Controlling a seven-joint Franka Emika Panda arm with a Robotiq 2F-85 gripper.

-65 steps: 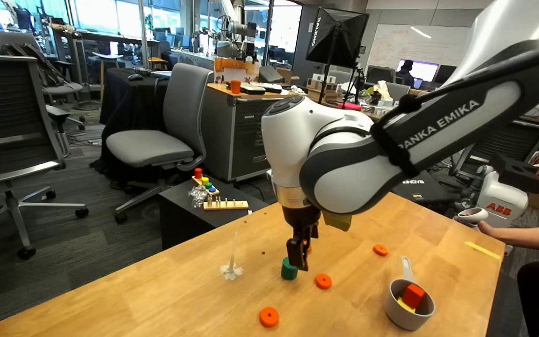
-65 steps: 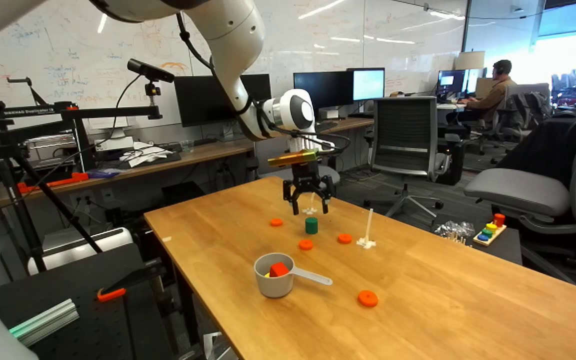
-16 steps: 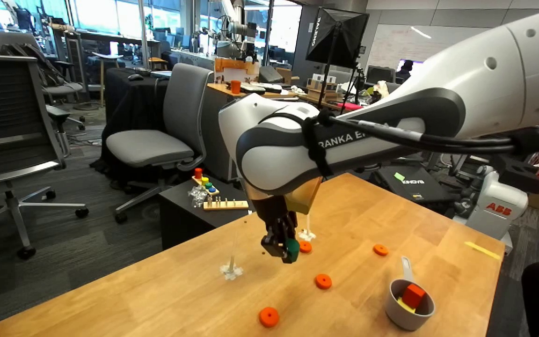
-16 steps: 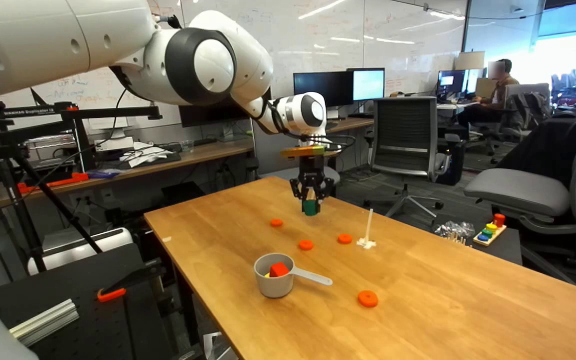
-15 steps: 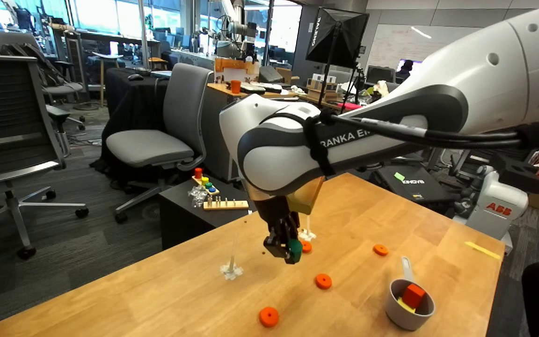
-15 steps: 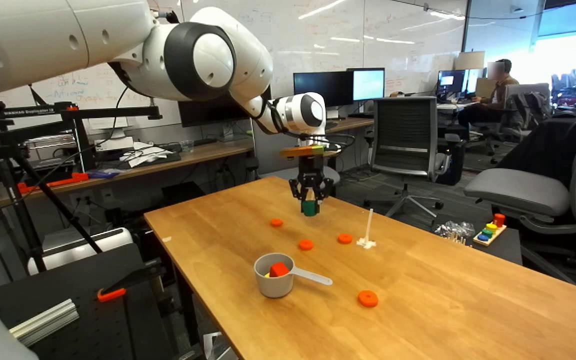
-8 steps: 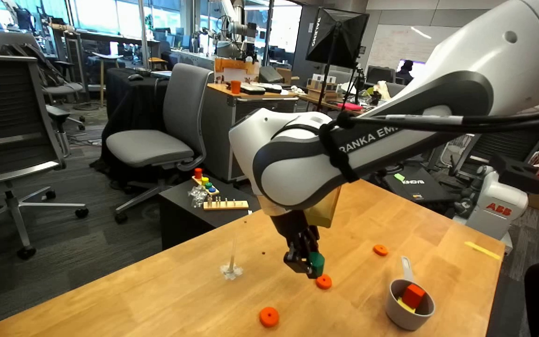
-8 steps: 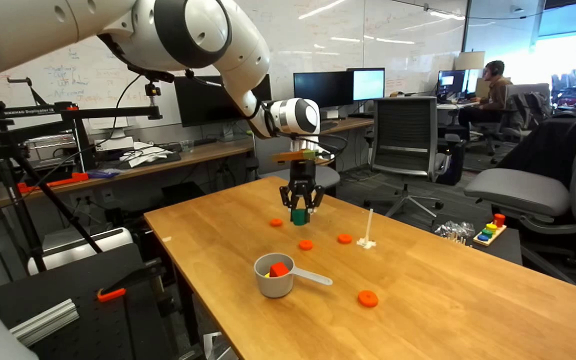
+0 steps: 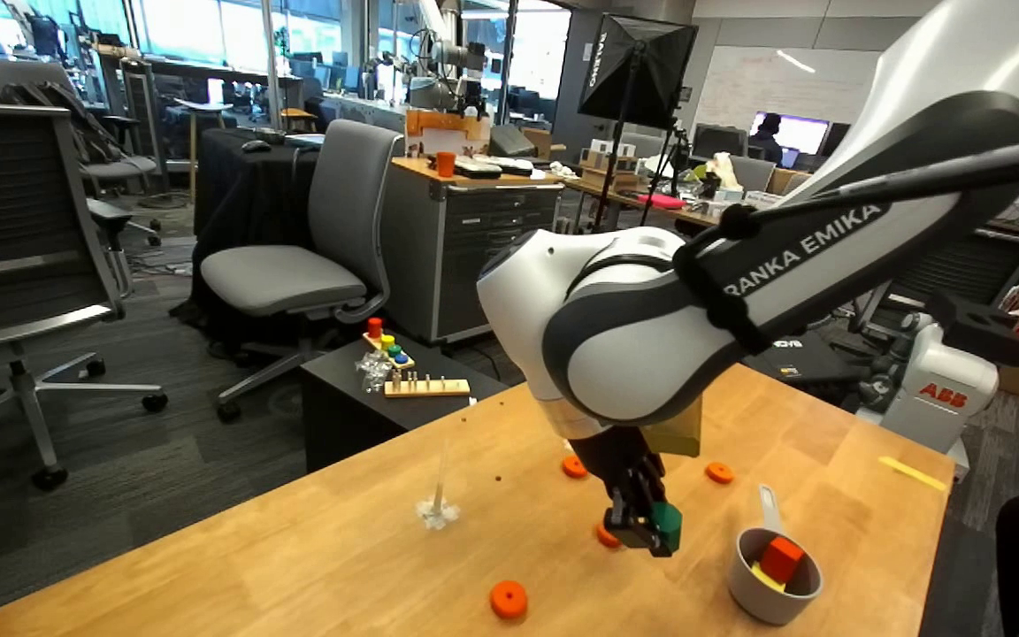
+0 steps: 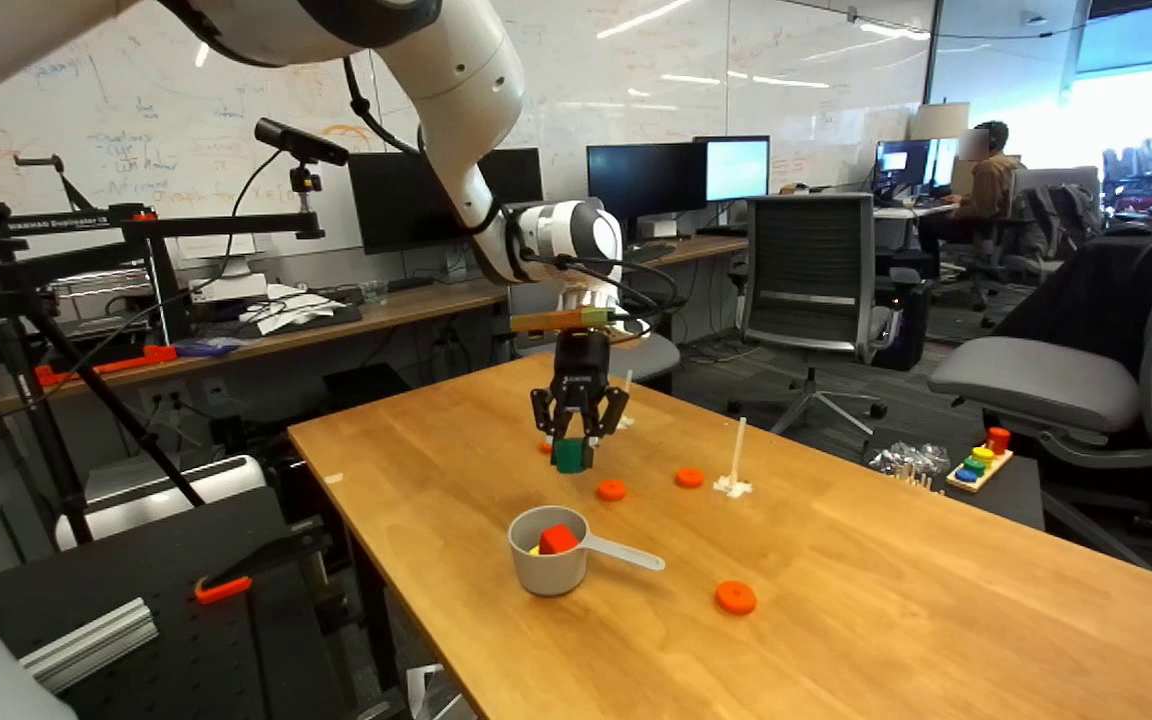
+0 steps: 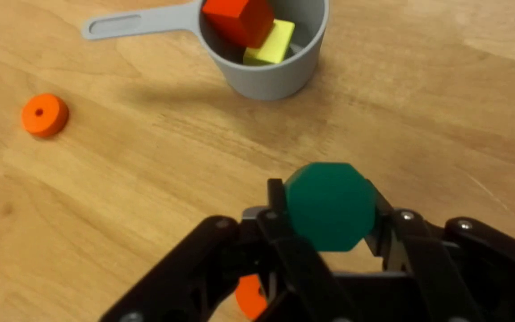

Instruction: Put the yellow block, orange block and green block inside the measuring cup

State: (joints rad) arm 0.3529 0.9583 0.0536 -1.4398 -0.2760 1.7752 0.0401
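The gripper [image 10: 571, 455] grasps the green block [image 11: 331, 208] from both sides, block held clear of the wooden table [image 10: 886, 620]. The measuring cup [image 11: 268, 82] stands upright on the table, near the held block but apart from it. From here I see inside the cup: the orange block [image 11: 239, 19], partly hiding the yellow block [image 11: 275, 42]. Four orange discs [image 10: 736, 603] lie scattered on the table.

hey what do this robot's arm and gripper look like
The arm is white and grey with dark bands; light lettering shows RANKA EMIKA, its start covered. A dark cable runs along it under black straps. The gripper is black, two-fingered, linkage-jointed, with small silvery screws.
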